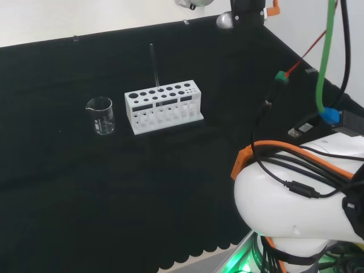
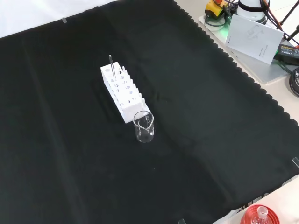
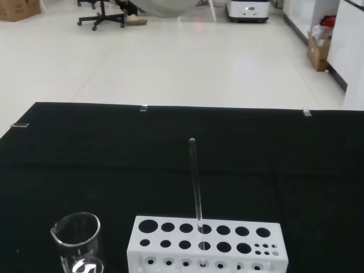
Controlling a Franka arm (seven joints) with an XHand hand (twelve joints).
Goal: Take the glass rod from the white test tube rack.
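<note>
Glass rod [image 3: 195,185] stands untouched in the white test tube rack [image 3: 207,242], ahead of the wrist; the hand is high above the table, and its state cannot be told.

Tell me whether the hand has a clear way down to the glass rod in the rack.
Probably yes. The glass rod stands upright, well above the white rack, with nothing over it. The only neighbour, a beaker, stands apart off one end of the rack.
</note>
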